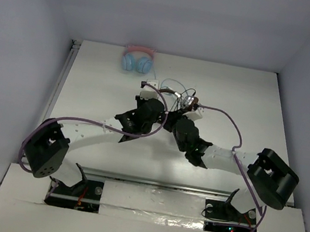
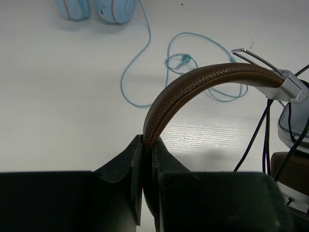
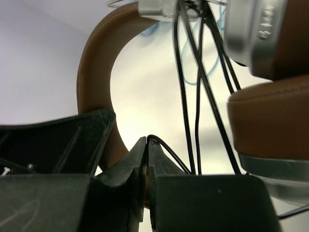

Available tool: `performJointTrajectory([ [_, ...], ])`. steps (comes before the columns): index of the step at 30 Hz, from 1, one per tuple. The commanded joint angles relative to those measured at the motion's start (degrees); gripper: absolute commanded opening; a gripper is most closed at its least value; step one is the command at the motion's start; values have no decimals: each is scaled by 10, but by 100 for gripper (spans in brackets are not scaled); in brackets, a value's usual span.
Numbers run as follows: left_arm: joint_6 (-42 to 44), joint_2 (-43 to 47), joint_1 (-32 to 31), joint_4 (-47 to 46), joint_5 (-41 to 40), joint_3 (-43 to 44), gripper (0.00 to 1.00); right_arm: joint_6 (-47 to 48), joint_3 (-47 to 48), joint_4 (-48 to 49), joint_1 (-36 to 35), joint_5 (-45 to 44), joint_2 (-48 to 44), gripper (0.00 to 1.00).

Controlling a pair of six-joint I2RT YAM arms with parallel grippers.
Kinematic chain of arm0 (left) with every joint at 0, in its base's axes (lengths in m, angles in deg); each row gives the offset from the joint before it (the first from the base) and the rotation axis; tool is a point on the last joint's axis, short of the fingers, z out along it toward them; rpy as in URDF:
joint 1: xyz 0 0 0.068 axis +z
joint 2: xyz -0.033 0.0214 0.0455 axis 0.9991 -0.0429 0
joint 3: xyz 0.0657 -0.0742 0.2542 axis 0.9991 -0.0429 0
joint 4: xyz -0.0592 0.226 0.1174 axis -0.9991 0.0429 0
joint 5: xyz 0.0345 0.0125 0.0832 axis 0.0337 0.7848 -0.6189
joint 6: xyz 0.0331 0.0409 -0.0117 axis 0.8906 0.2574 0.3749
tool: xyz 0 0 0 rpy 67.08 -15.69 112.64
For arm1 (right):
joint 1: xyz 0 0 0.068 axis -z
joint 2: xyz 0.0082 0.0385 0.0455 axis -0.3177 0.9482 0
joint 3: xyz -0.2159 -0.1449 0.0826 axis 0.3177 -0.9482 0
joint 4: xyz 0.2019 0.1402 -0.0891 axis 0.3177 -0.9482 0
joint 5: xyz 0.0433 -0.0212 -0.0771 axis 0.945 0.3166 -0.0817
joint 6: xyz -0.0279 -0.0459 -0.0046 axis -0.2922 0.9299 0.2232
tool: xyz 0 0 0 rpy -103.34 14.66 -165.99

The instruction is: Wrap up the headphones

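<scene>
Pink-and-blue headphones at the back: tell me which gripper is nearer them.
Left. The left gripper, shut on the brown headband, sits just on the near side of the pink-and-blue headphones; the right gripper, pinching the dark cable, is farther off to their right.

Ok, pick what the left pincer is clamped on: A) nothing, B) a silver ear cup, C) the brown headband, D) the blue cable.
C: the left wrist view shows the left pincer shut on the brown headband, the blue cable lying apart beyond it.
</scene>
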Motion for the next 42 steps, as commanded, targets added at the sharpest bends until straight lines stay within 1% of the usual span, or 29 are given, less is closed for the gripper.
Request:
performJointTrajectory([
  [1,-19,4,12,-67,38,44,0,29,27,-74,-11,-5,-1,8],
  [2,-19,2,19,-61,44,48,0,31,29,-82,-11,-2,0,9],
  [8,-15,-21,24,-60,50,61,0,38,38,-132,-11,18,0,11],
  [9,-16,-25,24,-62,52,56,0,43,38,-139,-11,21,0,15],
  [11,-20,-38,24,-66,55,51,0,46,45,-167,-11,35,2,19],
  [13,-30,-52,29,-70,59,42,0,51,47,-184,-11,47,2,19],
  [15,-35,-57,29,-78,65,30,0,50,42,-190,-11,63,-1,23],
  [19,-45,-66,29,-86,71,18,0,44,31,-208,-17,75,-22,24],
  [20,-46,-66,29,-89,74,17,0,43,27,-216,-17,79,-36,28],
  [21,-47,-67,35,-89,78,14,0,41,25,-221,-17,82,-44,28],
  [23,-49,-69,35,-89,83,13,0,42,25,-241,-17,88,-61,32],
  [26,-52,-74,40,-90,94,15,0,43,22,-263,-17,91,-96,34],
  [29,-56,-75,45,-90,103,16,0,44,17,-287,-17,86,-127,39],
  [34,-60,-76,56,-85,117,19,0,47,6,-299,-17,94,-168,39],
  [37,-63,-76,61,-81,124,20,0,48,-5,-308,-17,99,-207,39],
  [41,-70,-69,61,-72,141,16,0,54,-21,-339,-17,108,-295,39],
  [42,-71,-68,61,-71,152,12,0,60,-27,-349,-17,106,-341,37],
])
